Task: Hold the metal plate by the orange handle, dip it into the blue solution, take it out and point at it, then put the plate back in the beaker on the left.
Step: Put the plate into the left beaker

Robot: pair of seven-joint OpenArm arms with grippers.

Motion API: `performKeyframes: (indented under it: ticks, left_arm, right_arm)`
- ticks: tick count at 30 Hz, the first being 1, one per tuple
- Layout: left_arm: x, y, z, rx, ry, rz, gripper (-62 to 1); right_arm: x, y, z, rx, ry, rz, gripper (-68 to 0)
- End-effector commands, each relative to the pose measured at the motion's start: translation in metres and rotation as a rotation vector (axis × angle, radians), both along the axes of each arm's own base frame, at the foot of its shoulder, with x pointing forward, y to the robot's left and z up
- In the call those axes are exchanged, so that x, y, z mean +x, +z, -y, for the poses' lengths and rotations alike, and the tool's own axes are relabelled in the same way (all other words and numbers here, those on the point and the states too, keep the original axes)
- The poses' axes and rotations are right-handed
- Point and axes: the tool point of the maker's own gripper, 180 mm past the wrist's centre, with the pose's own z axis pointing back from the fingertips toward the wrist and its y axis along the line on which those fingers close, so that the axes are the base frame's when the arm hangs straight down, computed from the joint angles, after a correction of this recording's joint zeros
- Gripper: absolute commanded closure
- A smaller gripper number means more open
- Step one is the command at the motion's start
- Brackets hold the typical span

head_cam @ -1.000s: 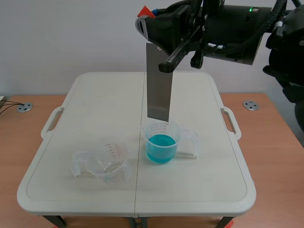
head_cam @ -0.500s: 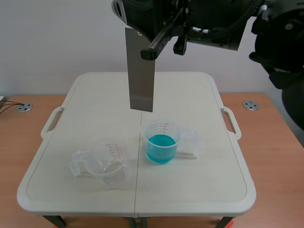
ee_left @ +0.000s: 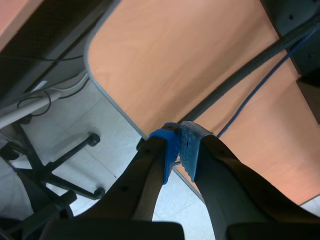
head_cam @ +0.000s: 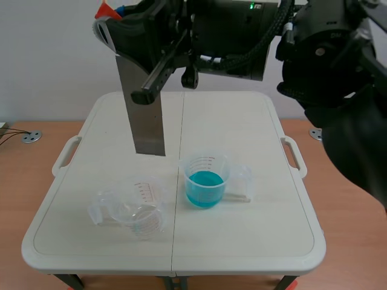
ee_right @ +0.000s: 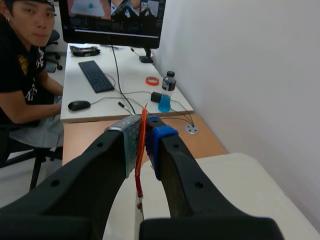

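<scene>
Grey metal plate [head_cam: 148, 130] hangs upright, long axis vertical, from my right fingers [ee_right: 160, 140] clamped on its orange handle [head_cam: 107, 9]; lower edge sits above and behind the clear empty plastic beaker [head_cam: 138, 211]. My left fingers [ee_left: 167, 150] are pressed together, holding nothing.

Empty beaker [head_cam: 136, 208]: bore red scale marks on the wall; figures too small to read.
Beaker of blue solution [head_cam: 205, 179]: bore dark scale marks; figures likewise unreadable.
Monitor [ee_right: 112, 20]: showed pictures only, with no legible words.
Readable text: none found.
</scene>
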Motion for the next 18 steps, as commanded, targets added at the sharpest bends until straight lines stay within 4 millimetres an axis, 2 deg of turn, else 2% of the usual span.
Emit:
performKeyframes:
  ticks: [1,18]
  left_arm:
    - [0.006,0.002,0.002,-0.009,-0.013,0.016,-3.0]
    - [0.014,-0.002,0.004,-0.014,-0.013,0.026,-2.9]
  right_arm:
    - [-0.005,0.015,-0.004,0.027,0.028,0.040,-1.3]
    - [-0.025,0.002,-0.034,-0.015,0.077,0.040,-1.3]
